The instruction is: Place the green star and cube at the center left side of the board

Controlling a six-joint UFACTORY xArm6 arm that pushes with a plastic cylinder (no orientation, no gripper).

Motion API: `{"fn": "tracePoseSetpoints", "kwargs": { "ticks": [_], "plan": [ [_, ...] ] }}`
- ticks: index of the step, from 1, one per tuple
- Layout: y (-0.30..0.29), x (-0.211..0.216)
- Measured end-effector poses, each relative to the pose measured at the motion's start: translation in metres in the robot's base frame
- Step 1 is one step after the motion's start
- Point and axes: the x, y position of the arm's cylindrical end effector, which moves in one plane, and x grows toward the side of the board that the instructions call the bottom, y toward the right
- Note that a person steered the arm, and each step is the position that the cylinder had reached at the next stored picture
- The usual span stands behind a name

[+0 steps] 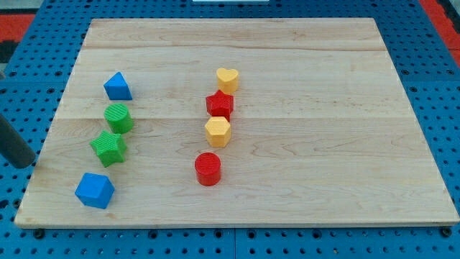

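Note:
The green star (108, 147) lies on the left part of the wooden board (302, 86). The blue cube (95, 190) lies just below it, near the board's bottom left corner. A green cylinder (118, 117) touches the star's upper right. My tip (27, 164) is the end of the dark rod at the view's left edge. It sits just off the board's left edge, left of the green star and above-left of the blue cube, apart from both.
A blue triangular block (117, 86) lies above the green cylinder. In the middle, a column runs downward: yellow heart (227, 78), red star (219, 104), yellow hexagon (217, 132), red cylinder (208, 168). Blue pegboard surrounds the board.

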Motion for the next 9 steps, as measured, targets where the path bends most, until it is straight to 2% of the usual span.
{"fn": "tracePoseSetpoints", "kwargs": {
  "ticks": [1, 2, 3, 4, 6, 7, 8, 9],
  "plan": [
    [0.004, 0.005],
    [0.036, 0.02],
    [0.075, 0.062],
    [0.115, 0.08],
    [0.151, 0.056],
    [0.159, 0.07],
    [0.192, 0.061],
    [0.163, 0.027]
  ]
}}
